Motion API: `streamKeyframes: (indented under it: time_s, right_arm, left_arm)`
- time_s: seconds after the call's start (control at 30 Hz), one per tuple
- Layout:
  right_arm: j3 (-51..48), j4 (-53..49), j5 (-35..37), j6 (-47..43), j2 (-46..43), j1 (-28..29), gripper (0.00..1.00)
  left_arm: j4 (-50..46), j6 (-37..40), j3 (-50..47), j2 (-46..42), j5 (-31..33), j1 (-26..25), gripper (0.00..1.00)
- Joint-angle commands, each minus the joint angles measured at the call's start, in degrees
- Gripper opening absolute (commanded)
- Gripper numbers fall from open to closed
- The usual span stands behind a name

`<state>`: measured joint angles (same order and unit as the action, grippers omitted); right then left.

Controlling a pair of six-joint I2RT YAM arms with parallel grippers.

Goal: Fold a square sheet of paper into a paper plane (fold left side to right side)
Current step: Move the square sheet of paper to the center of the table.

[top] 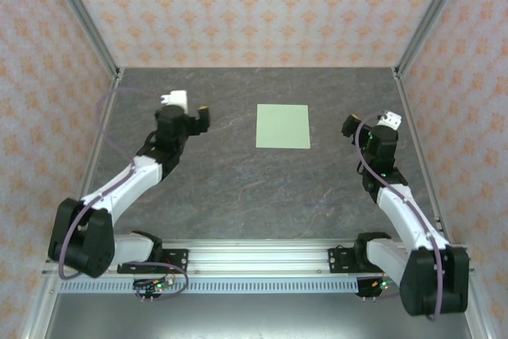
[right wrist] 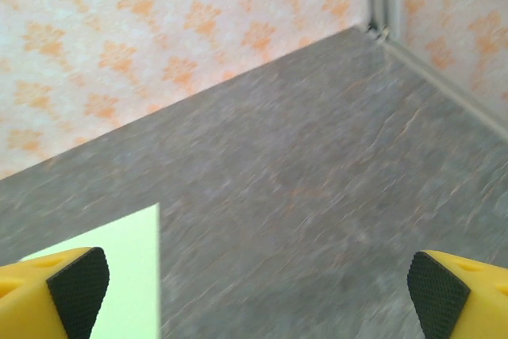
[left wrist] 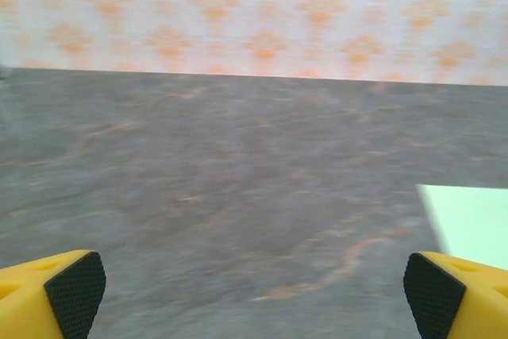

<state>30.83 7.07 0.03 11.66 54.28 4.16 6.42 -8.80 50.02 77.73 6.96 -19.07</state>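
The square sheet of paper (top: 283, 126) lies flat on the grey worktop (top: 238, 188), a little toward 12 o'clock from the middle. It is plain pale green, with no fold in it yet. Nothing is touching it.

Your left hand (top: 203, 119) hangs at 9 o'clock from the sheet, a clear gap away. Your right hand (top: 349, 127) hangs at 3 o'clock from it, closer but also apart. Both hands are spread wide open and hold nothing. In each wrist view the black pads (left wrist: 75, 291) sit far apart at the bottom corners, with mostly bare worktop between them.

This paper looks very thin and light. It will bend and flop if you lift it by one spot. It will likely slide on the smooth worktop if you push it from the side. It marks easily too, so a hard or crooked pinch would leave a crease you do not want.

Because it lies so flat, the hard part is getting a finger under it. Take hold at the 9 o'clock edge, since that side must go over to the 3 o'clock side. A spot near a corner on that edge should lift most easily. It would help to press your right hand down gently near the 3 o'clock edge, so the sheet cannot slip away.

The wrist views are blurry, so I can't tell if any edge curls up a bit.
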Motion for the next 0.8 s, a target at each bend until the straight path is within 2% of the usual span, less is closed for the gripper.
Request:
streamKeyframes:
  time_s: [0.0,0.17,0.3,0.53,0.77]
  right_arm:
    - [0.8,-17.5,-1.7,8.4,-3.0,3.7,1.0]
    - [2.0,-25.9,-0.8,12.6,-6.4,10.7,1.0]
    - [2.3,-29.8,1.5,12.9,-7.8,14.1,1.0]
    - [1.9,-32.3,2.0,13.5,-10.9,15.2,1.0]
    - [1.3,-34.6,2.1,13.3,-12.8,15.1,1.0]
  left_arm:
    - [-16.3,-5.5,8.9,10.2,-3.3,-6.4,0.99]
    - [-26.9,-7.9,29.8,29.7,-5.4,-15.3,0.99]
    - [-34.7,-8.0,46.1,43.2,-5.3,-19.4,0.99]
    - [-39.2,-8.9,62.9,56.9,-6.6,-20.1,0.99]
    - [-43.1,-8.9,69.8,62.4,-4.9,-20.1,0.99]
